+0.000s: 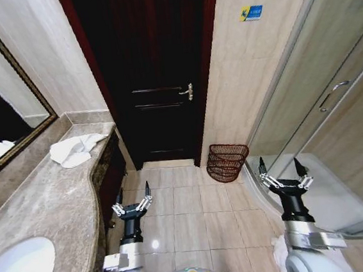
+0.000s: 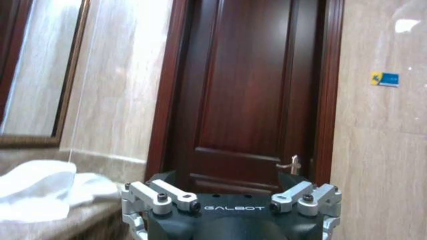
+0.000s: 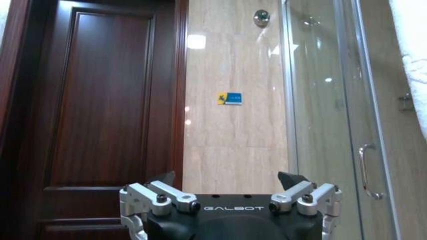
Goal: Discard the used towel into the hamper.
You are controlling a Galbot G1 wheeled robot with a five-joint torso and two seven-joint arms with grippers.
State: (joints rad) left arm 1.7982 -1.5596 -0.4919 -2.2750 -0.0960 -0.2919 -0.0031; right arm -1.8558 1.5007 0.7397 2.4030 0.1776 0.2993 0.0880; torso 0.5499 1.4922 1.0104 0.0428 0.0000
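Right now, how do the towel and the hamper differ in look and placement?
The towel is white, soft and crumpled, lying on the marble counter at the robot's left; the hamper is dark reddish-brown, rigid openwork, tilted on the floor by the wall right of the door. The towel sits high, the hamper low. Neither is touched: left gripper and right gripper hang open, fingers apart.

We hold both arms low at the bottom of the head view, wrists pointing forward and up the frame. Our left gripper (image 1: 134,196) sits left of centre, lower middle of the frame, its two dark fingers spread apart and holding nothing. Our right gripper (image 1: 281,168) sits at the lower right, slightly higher in the frame, its fingers likewise spread wide and bare. Our rounded white forearms meet the bottom edge.
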